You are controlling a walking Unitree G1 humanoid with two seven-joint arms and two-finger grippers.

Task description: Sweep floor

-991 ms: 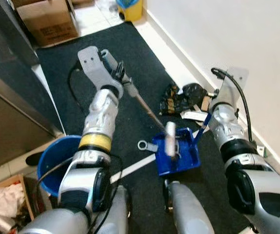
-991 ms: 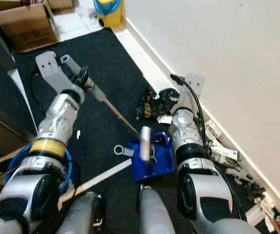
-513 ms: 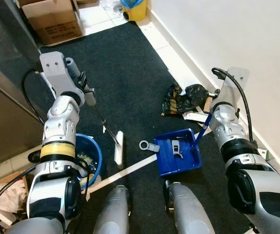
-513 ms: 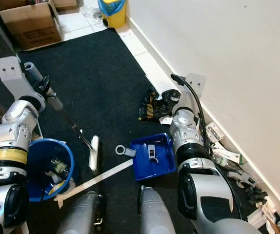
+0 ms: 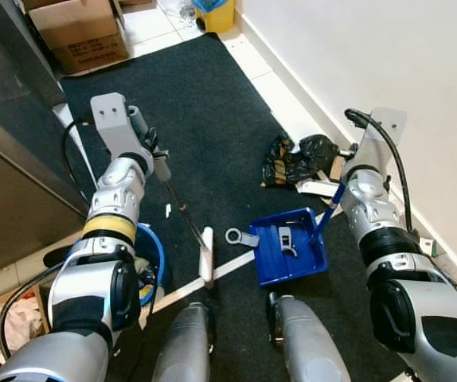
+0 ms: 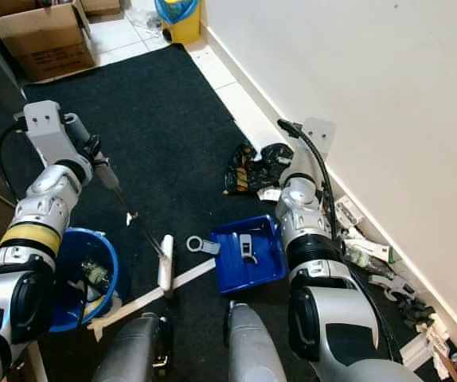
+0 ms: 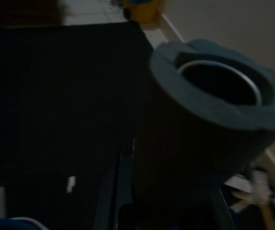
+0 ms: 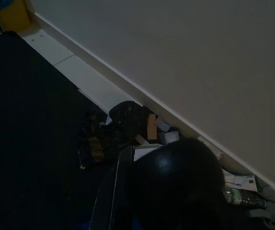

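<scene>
My left gripper [image 5: 156, 156] is shut on the grey foam handle [image 7: 209, 115] of a brush. Its thin shaft slants down to a white brush head [image 5: 206, 256], which rests on the black mat between the blue bucket [image 5: 152, 256] and the blue dustpan [image 5: 290, 248]. My right gripper [image 5: 343, 189] is shut on the dustpan's blue upright handle. The pan lies flat on the mat with a small grey piece [image 5: 283, 239] in it. A grey ring-ended part [image 5: 240, 236] lies at its left edge. Black crumpled rubbish [image 5: 296, 157] sits by the wall beyond the pan.
The white wall [image 5: 388, 56] and its baseboard run along the right, with litter at its foot [image 6: 372, 263]. A cardboard box [image 5: 77, 28] and a yellow bin [image 5: 216, 12] stand far ahead. A dark cabinet [image 5: 5, 143] is on the left. A white strip [image 5: 187, 288] crosses the mat.
The brush head left the dustpan, swung left toward the bucket, then came back a little to the right. The dustpan and my right arm have stayed put.
</scene>
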